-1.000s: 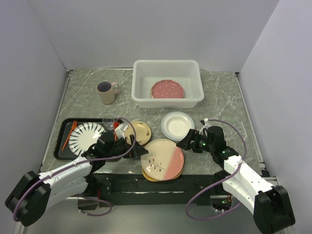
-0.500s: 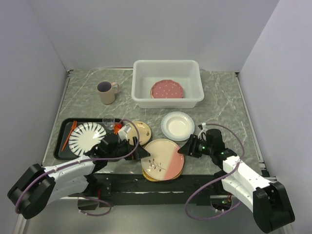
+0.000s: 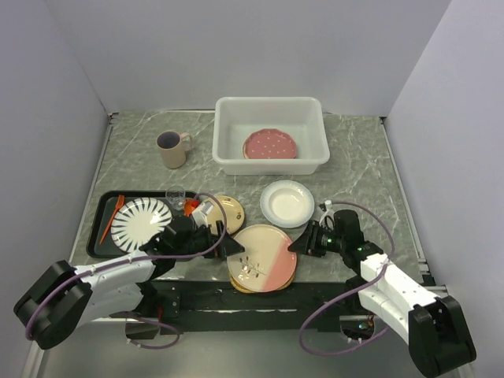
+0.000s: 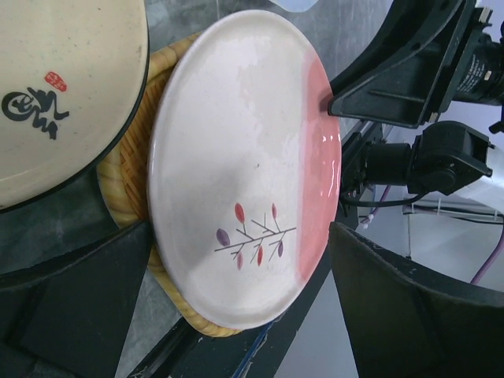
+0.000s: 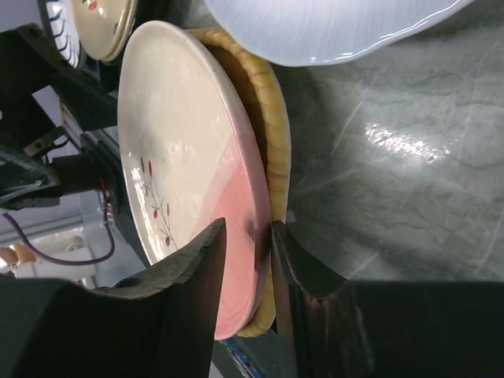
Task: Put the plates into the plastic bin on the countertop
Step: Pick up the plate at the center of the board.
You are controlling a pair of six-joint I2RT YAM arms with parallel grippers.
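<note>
A cream-and-pink plate (image 3: 264, 256) with a sprig drawing lies on top of an orange plate (image 3: 238, 283) at the near edge of the countertop (image 3: 362, 165). My right gripper (image 3: 298, 242) (image 5: 248, 232) is closing on its pink rim from the right, one finger on top and one at the rim's underside. My left gripper (image 3: 227, 242) (image 4: 240, 228) stands wide open around the plate's left side, holding nothing. The plastic bin (image 3: 272, 106) at the back holds a pink dotted plate (image 3: 270, 144). A plain white plate (image 3: 287, 202) and a tan plate (image 3: 224, 213) lie nearby.
A black tray (image 3: 102, 236) on the left carries a white ribbed plate (image 3: 140, 220) and an orange utensil (image 3: 116, 209). A small glass (image 3: 175, 197) stands in the tray, a mug (image 3: 172, 149) further back. Walls close in three sides.
My right gripper slid nearer, onto the pink rim, and its jaws closed in on it. The left gripper crept a little right and stayed open.
</note>
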